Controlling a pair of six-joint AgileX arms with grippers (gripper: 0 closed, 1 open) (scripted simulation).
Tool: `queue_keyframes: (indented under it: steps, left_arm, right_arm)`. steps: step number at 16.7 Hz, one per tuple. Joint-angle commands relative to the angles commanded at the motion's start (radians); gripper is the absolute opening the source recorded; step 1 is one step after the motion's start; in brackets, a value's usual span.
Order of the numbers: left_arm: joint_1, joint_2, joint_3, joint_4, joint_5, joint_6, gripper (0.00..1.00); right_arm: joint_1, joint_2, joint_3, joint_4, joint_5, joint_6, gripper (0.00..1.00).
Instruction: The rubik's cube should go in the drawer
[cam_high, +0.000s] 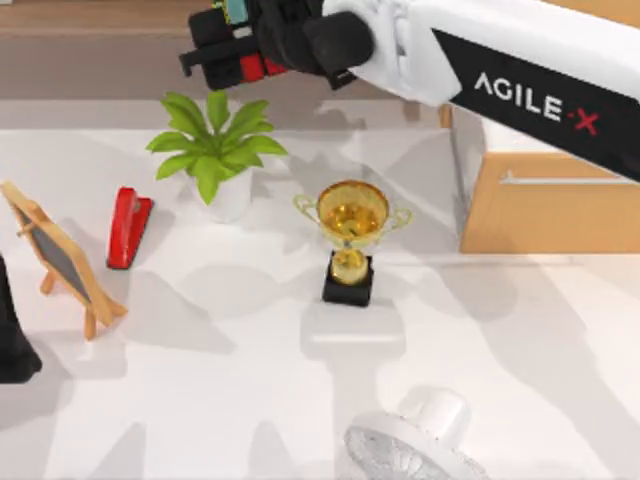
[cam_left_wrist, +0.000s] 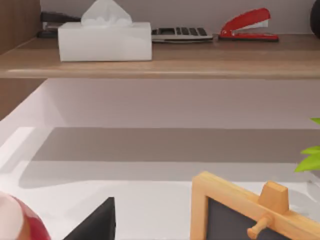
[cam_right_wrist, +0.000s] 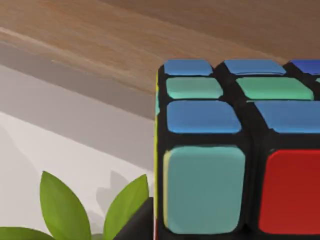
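My right arm reaches in from the top view's right edge, slanting across the upper part of the scene, its white forearm passing above the drawer (cam_high: 545, 205), which stands at the table's (cam_high: 250, 400) right side with its silver bar handle facing forward. The right pincer (cam_high: 232, 45) sits at the top of the view, over the brown shelf (cam_high: 90, 20) behind the potted plant (cam_high: 212, 150), and it is pinching the rubik's cube (cam_high: 245, 50); in the right wrist view the cube (cam_right_wrist: 235, 150) looms close, showing blue, green, teal and red stickers on a black grid, with plant leaves (cam_right_wrist: 60, 210) below it. The cube is thus held in the air, well apart from the drawer.

My left arm is parked at the table's left edge, beside the small easel chalkboard (cam_high: 60, 255); whether the left pincer (cam_high: 15, 340) is spread or pressed together I cannot tell.

On the table also stand a red stapler (cam_high: 128, 226), a gold trophy cup (cam_high: 352, 235) and a white fan (cam_high: 415, 440).
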Motion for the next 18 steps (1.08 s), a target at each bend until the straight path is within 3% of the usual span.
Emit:
queue_keyframes:
  steps: [9, 18]
  left_arm:
    - [0.000, 0.000, 0.000, 0.000, 0.000, 0.000, 1.00]
    - [0.000, 0.000, 0.000, 0.000, 0.000, 0.000, 1.00]
  right_arm:
    - [-0.277, -0.083, 0.153, -0.714, -0.224, 0.027, 0.00]
    - [-0.564, 0.145, 0.307, -0.980, -0.307, -0.025, 0.00]
